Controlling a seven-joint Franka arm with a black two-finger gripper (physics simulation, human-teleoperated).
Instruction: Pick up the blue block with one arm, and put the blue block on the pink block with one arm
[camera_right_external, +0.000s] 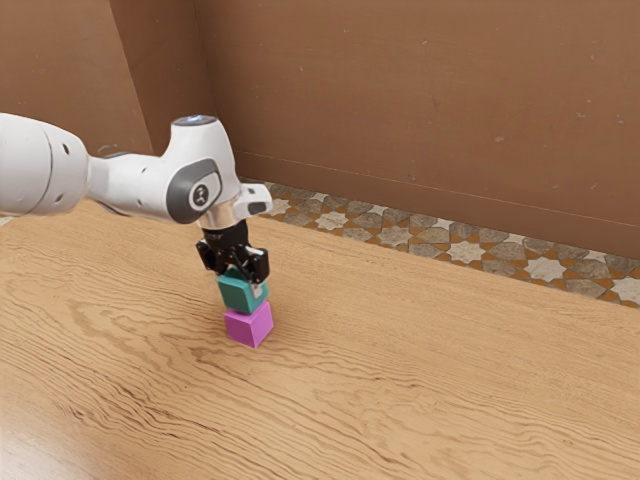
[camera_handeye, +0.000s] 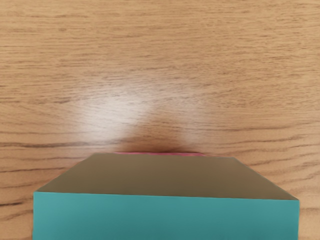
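Wood-grain tabletop (camera_right_external: 450, 380) spreads beneath us, with brown walls (camera_right_external: 420, 90) behind. Our gripper (camera_right_external: 243, 272) is closed on the blue block (camera_right_external: 241, 294), teal in tone, its fingers a block's width apart. That block rests on the pink block (camera_right_external: 249, 325), directly at its six o'clock.

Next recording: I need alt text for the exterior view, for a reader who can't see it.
A blue-green block sits on a pink block on a wooden table, with a black gripper at the upper block's top. The white robot arm comes in from the exterior view's left; brown walls and patterned floor tiles lie behind.
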